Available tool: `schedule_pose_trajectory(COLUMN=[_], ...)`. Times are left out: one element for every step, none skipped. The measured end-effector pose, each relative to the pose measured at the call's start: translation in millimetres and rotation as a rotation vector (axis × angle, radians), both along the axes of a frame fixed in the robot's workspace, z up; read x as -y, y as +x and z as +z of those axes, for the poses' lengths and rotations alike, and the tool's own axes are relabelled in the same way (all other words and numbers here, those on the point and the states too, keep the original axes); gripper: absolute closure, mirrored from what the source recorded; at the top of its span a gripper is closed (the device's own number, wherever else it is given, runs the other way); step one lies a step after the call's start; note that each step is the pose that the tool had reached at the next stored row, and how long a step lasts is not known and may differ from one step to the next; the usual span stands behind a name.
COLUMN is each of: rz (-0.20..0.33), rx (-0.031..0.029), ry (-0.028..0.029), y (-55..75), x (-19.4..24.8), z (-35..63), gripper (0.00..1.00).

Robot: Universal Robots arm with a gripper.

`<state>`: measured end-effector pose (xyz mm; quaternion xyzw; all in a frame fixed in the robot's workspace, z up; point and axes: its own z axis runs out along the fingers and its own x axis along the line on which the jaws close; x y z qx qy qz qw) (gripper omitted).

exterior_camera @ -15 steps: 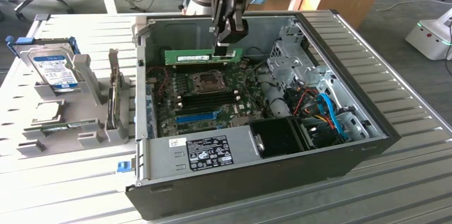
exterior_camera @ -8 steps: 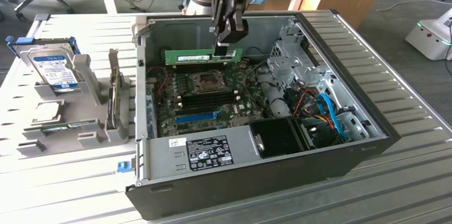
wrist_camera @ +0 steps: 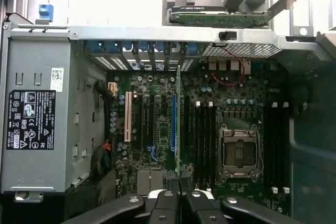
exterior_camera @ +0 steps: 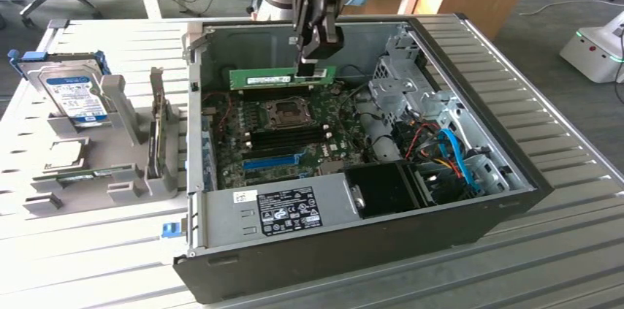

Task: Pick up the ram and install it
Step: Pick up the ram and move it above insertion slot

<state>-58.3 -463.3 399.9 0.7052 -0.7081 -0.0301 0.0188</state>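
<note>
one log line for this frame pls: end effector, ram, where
end effector: shut on ram | ram: held upright on edge over motherboard | location: inside open PC case | ram seated: no

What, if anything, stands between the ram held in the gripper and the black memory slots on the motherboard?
Nothing visible does. The gripper is shut on the ram, which hangs over the motherboard. The black memory slots beside the CPU socket lie bare, with no cable or card across them.

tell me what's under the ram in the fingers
The motherboard, with black memory slots and the processor socket. The strip directly beneath the ram is covered by it.
</note>
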Motion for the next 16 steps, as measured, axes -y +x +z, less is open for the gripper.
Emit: schedule_pose_trajectory(rz=[0.001,0.002,0.003,0.004,0.005,0.006,0.006,0.006,0.006,0.006,0.006,0.006,0.006,0.006,0.006,0.006], rx=[0.0016,0.0034,0.0054,0.0075,0.0091,0.0098,0.0099,0.01,0.01,0.01,0.01,0.0099,0.0099,0.01,0.01,0.01], ry=[0.0007,0.0015,0.0025,0.0041,0.0055,0.0061,0.006,0.006,0.0059,0.0059,0.0059,0.0059,0.0059,0.0059,0.006,0.006], y=[0.0,0.0,0.0,0.0,0.0,0.0,0.0,0.0,0.0,0.0,0.0,0.0,0.0,0.0,-0.1,-0.1], x=[0.0,0.0,0.0,0.0,0.0,0.0,0.0,0.0,0.0,0.0,0.0,0.0,0.0,0.0,-0.2,-0.6], z=[0.0,0.0,0.0,0.0,0.0,-0.1,-0.1,0.0,0.0,0.0,0.0,0.0,0.0,0.0,-0.1,-0.2], gripper=[0.88,0.88,0.88,0.88,0.88,0.88,0.88,0.88,0.88,0.88,0.88,0.88,0.88,0.88,0.88,0.88])
